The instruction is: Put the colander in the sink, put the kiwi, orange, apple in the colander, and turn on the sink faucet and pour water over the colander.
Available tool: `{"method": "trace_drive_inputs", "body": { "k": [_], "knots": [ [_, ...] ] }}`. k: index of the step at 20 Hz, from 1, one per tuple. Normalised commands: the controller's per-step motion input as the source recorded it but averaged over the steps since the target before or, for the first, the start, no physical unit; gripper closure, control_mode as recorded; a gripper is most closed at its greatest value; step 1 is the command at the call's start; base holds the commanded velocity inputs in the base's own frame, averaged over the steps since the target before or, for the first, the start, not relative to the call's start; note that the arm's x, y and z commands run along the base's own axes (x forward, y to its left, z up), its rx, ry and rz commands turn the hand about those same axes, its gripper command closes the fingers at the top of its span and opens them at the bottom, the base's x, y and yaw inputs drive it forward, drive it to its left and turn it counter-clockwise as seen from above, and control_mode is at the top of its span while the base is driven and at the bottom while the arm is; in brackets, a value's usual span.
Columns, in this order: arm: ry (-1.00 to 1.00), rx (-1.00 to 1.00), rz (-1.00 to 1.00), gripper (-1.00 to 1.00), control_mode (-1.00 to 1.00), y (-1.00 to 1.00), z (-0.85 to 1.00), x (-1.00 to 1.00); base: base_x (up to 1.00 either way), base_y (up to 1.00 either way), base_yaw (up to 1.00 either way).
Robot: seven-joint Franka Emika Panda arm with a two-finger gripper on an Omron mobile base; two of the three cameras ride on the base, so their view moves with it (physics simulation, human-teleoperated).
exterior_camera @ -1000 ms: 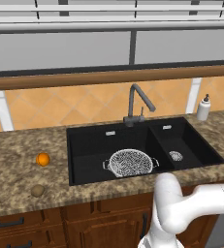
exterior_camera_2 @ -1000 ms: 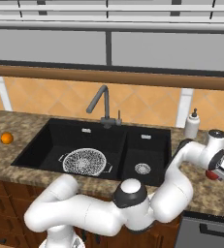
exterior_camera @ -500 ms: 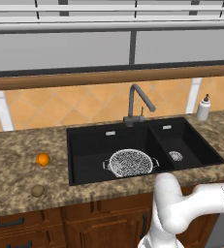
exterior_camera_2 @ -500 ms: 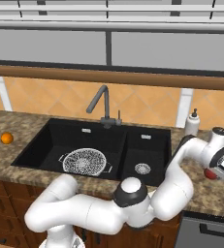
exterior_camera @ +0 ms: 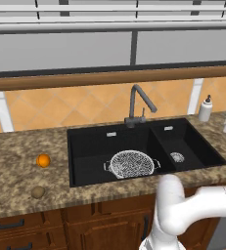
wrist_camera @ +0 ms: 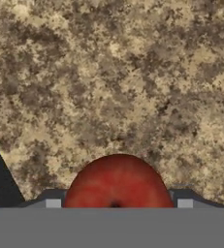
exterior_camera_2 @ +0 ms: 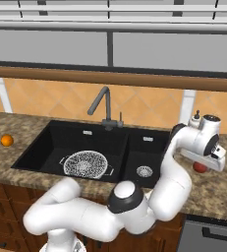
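My gripper point(wrist_camera: 116, 203) is shut on the red apple point(wrist_camera: 117, 181), whose top bulges up between the two finger tips in the hand view. From the right base the apple point(exterior_camera_2: 199, 167) hangs under the hand just above the right counter, beside the sink point(exterior_camera_2: 41, 147). The silvery mesh colander point(exterior_camera: 132, 163) sits in the left basin of the black sink point(exterior_camera: 90, 146). On the left counter lie the orange point(exterior_camera: 43, 160) and, nearer the front edge, the brown kiwi point(exterior_camera: 37, 192). The dark faucet point(exterior_camera: 136, 105) stands behind the basins, with no water showing.
A white soap bottle point(exterior_camera: 205, 108) stands at the back right of the counter. Speckled brown granite point(wrist_camera: 113, 72) lies below the hand. Wooden drawers and cabinet doors point(exterior_camera: 21, 229) run under the counter.
The gripper has closed on the apple and risen a little, drifting left toward the sink with the fruit. Colander, orange and kiwi stay where they were.
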Motion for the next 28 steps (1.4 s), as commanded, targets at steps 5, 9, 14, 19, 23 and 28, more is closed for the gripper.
{"method": "trace_drive_inputs", "body": {
  "k": [5, 9, 14, 19, 23, 28],
  "knots": [
    [-0.06, -0.2, 0.41, 1.0, -1.0, 0.99, 0.23, -0.37, 0.0, 0.0, 0.0],
    [-0.07, -0.04, 0.25, 1.0, -1.0, 0.91, 0.19, -0.42, 0.0, 0.0, 0.0],
    [-0.01, 0.0, 0.15, 1.0, -1.0, 0.82, 0.25, -0.48, 0.0, 0.0, 0.0],
    [-0.03, 0.0, 0.1, 1.0, -1.0, 0.86, 0.23, -0.49, 0.0, 0.0, 0.0],
    [-0.14, -0.03, 0.07, 1.0, -1.0, 0.97, 0.11, -0.43, 0.0, 0.0, 0.0],
    [-0.1, -0.05, 0.02, 1.0, -1.0, 1.0, 0.03, -0.2, 0.0, 0.0, 0.0]
  ]
}}
